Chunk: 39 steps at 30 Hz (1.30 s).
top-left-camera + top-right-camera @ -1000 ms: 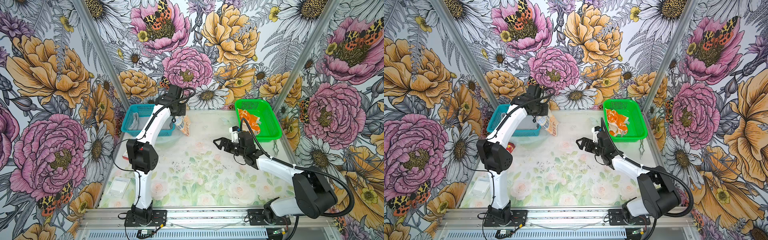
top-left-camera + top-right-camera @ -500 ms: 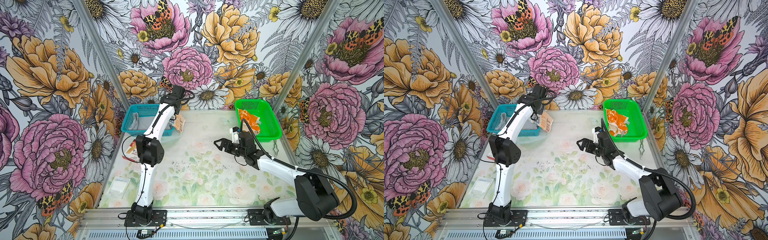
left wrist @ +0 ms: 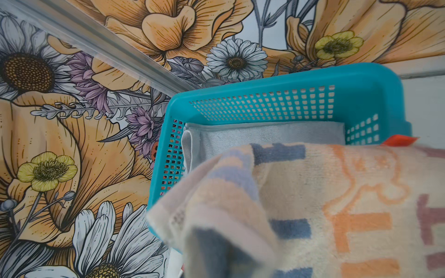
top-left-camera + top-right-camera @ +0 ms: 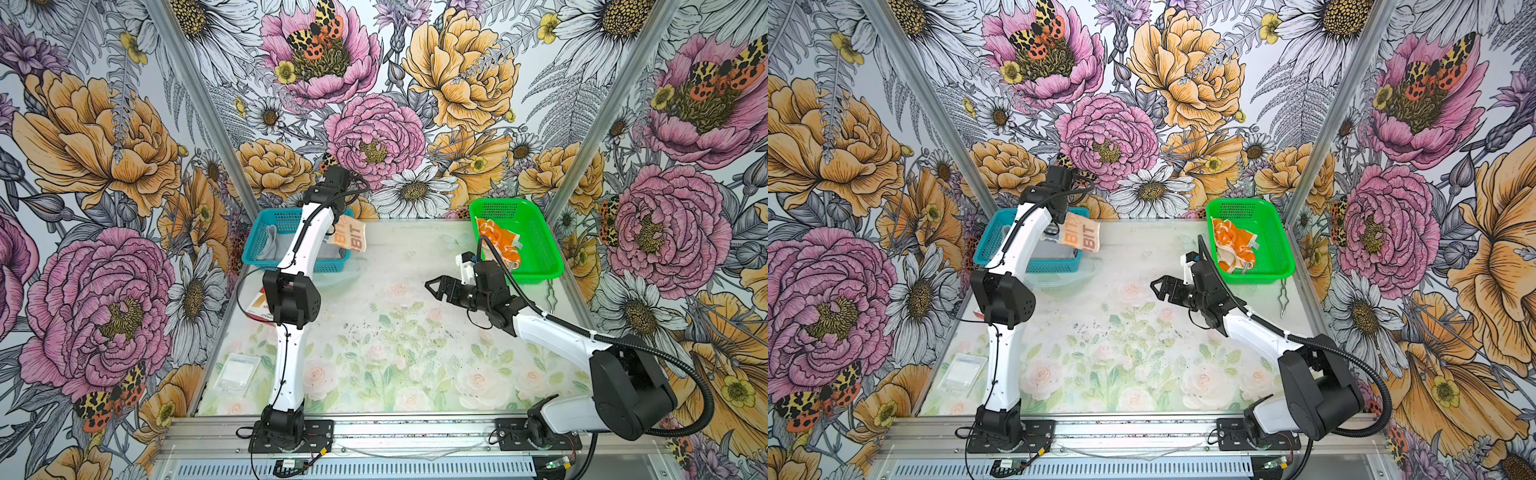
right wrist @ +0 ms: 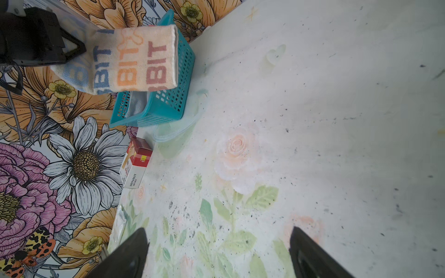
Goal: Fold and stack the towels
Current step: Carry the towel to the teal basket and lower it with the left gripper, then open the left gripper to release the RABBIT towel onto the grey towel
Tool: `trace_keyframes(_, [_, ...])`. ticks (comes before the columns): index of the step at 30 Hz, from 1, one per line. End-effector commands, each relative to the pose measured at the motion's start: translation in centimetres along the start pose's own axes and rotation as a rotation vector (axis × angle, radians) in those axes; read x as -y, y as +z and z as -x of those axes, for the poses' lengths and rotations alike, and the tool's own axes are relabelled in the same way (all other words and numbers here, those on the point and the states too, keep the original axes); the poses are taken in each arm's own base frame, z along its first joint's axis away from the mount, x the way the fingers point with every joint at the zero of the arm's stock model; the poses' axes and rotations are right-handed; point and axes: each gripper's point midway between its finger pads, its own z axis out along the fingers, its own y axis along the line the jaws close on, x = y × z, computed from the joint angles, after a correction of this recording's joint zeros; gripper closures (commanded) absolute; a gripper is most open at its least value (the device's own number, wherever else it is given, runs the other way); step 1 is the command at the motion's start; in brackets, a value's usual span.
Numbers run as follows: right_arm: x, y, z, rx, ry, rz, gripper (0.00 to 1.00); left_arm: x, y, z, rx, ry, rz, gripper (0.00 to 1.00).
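Aloft, left end effector (image 5: pixel 79 49) with cream towel (image 4: pixel 351 239)

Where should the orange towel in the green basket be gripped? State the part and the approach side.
Pinch a raised fold of the orange towel, coming down from above with the open right tool: it lies crumpled inside the green basket, whose walls likely block a sideways approach.
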Motion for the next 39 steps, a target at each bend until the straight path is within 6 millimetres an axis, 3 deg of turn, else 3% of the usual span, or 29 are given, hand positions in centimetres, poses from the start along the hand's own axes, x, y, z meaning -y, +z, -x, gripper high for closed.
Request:
trace_keyframes(1, [-1.1, 0.5, 0.3, -0.006, -0.030, 0.017, 0.07, -0.3, 2.4, -0.8, -0.036, 0.021, 0.056, 1.00])
trace_keyframes(8, [-1.1, 1.0, -0.2, -0.023, -0.026, 0.011, 0.07, -0.6, 6.2, -2.5, -0.098, 0.020, 0.057, 1.00])
trace_keyframes(18, [-1.2, 1.4, -0.1, -0.043, -0.026, 0.004, 0.07, -1.9, 10.3, -3.7, -0.139, -0.009, 0.042, 1.00])
trace_keyframes(22, [-1.2, 1.5, 0.0, -0.050, -0.033, -0.005, 0.07, -1.2, 12.5, -4.5, -0.160, -0.024, 0.019, 1.00])
trace_keyframes(31, [-1.4, 2.4, -0.2, -0.074, -0.025, 0.004, 0.08, -1.6, 13.6, -5.3, -0.179, -0.047, 0.037, 1.00])
trace_keyframes(35, [-1.3, 2.4, -0.4, -0.083, -0.026, 0.007, 0.08, -2.4, 13.9, -5.5, -0.185, -0.062, 0.075, 0.89])
trace_keyframes(38, [-1.3, 2.3, -0.6, -0.086, -0.027, 0.008, 0.07, -3.2, 14.0, -5.4, -0.183, -0.082, 0.104, 0.64])
trace_keyframes(39, [-1.2, 2.2, -0.7, -0.086, -0.028, 0.006, 0.08, -3.4, 14.0, -5.4, -0.182, -0.086, 0.112, 0.60])
